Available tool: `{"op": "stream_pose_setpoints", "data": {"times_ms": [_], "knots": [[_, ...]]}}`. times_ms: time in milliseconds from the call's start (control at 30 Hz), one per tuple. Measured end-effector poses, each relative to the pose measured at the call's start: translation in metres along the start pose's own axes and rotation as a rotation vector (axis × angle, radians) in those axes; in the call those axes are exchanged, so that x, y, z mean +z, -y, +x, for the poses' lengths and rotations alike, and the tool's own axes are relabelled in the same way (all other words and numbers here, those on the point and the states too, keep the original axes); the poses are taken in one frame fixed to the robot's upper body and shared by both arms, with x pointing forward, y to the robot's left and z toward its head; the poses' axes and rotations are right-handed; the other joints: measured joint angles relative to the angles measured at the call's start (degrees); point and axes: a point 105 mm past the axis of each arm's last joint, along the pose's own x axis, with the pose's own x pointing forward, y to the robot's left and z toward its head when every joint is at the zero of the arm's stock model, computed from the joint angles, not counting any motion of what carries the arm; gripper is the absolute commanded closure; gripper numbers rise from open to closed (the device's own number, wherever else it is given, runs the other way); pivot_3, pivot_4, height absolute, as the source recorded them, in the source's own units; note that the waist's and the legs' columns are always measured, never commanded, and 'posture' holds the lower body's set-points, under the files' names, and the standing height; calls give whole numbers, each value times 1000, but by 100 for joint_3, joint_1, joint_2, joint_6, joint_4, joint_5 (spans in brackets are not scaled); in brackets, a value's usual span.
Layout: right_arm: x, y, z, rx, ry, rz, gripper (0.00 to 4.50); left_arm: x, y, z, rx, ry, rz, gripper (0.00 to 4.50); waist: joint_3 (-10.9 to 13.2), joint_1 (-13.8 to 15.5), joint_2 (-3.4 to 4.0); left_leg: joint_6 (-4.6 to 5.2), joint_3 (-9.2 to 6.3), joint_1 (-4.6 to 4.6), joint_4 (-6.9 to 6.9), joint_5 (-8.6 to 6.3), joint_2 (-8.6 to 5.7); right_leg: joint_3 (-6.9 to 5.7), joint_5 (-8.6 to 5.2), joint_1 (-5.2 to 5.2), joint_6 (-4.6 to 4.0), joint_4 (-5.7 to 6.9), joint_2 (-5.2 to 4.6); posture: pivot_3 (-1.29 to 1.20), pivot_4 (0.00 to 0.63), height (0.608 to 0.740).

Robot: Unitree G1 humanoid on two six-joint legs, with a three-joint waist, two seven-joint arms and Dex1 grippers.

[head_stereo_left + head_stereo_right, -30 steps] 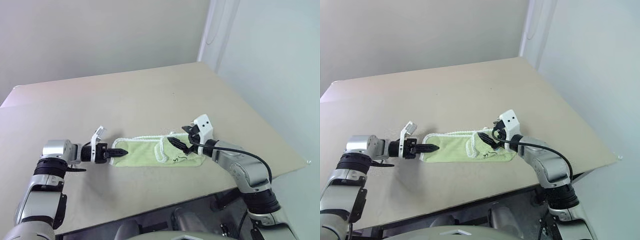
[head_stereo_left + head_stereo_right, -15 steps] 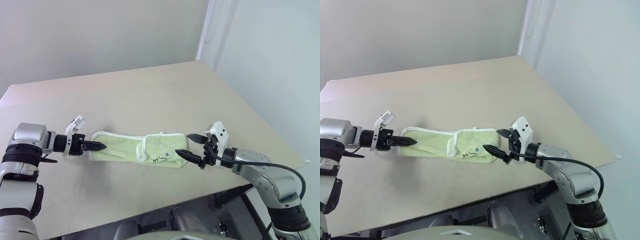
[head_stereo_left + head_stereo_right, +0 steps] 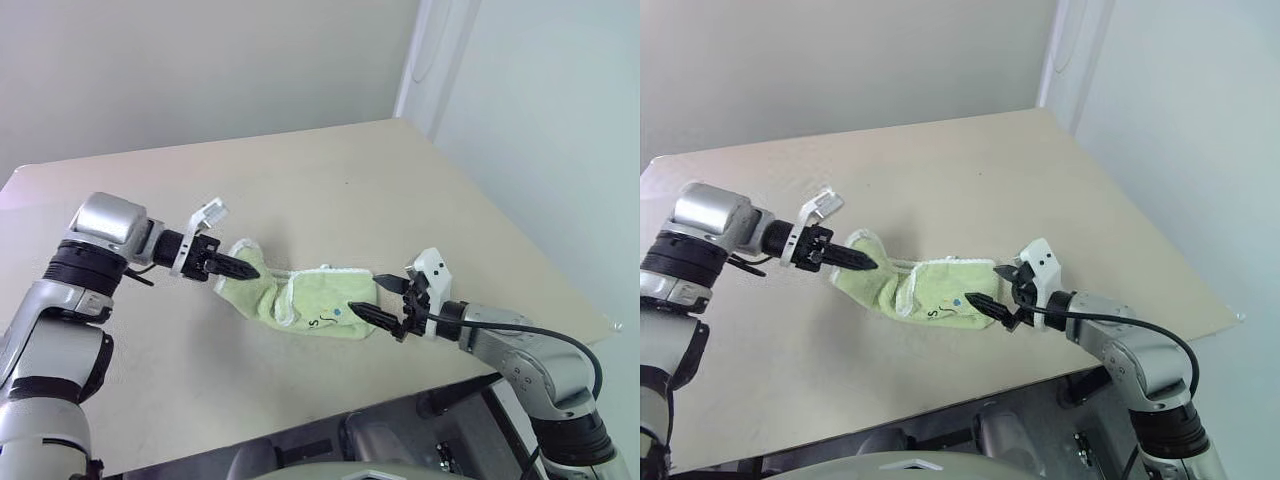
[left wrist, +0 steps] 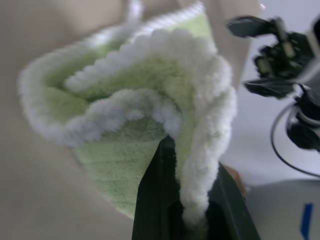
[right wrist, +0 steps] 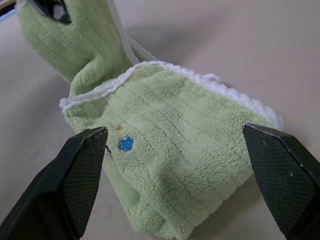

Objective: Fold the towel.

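Beige table [image 3: 300,180] against pale walls [image 3: 200,70]

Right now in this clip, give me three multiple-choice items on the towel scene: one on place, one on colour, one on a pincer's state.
1. Where does the right end of the towel lie?
A. on the table
B. on the floor
C. over the right arm

2. What colour is the small round dot on the towel?
A. red
B. blue
C. black

3. How is the left pincer?
A. open above the towel
B. shut on nothing
C. shut on the towel's left end, lifted off the table

Answers: 1 A, that end rests flat on the tabletop in front of the open right pincer. 2 B, the right wrist view shows a blue dot. 3 C, the left wrist view shows cloth pinched between the black fingers.
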Motion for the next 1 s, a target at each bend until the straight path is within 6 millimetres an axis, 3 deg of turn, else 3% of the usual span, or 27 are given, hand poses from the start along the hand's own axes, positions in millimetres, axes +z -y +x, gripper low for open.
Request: {"op": "stream_pose_setpoints", "data": {"times_ms": [167, 267, 733, 1000], "knots": [[7, -2, -11, -19, 52, 16, 0, 11, 17, 19, -78, -64, 64, 4481, 0, 26, 0, 0, -1, -10, 10, 0, -1, 1, -1, 3, 0, -5, -1, 0, 0, 740], [1, -1, -21, -43, 40, 29, 0, 12, 25, 36, -135, -139, 100, 4481, 0, 20, 0, 0, -1, -53, 13, 0, -2, 2, -1, 2, 0, -10, -1, 0, 0, 740], [-13, -1, -27, -133, 20, 69, 0, 12, 22, 107, -157, -324, 183, 4481, 2, 12, 4, 14, 1, -62, 66, -7, -3, 9, -1, 1, 0, 5, 2, 0, 0, 740], [-17, -2, -29, -153, 17, 85, 0, 20, 32, 120, -199, -297, 160, 4481, 2, 7, 3, 15, 0, -60, 72, -8, -5, 13, 0, 10, 1, 13, 2, 0, 0, 740]]}}
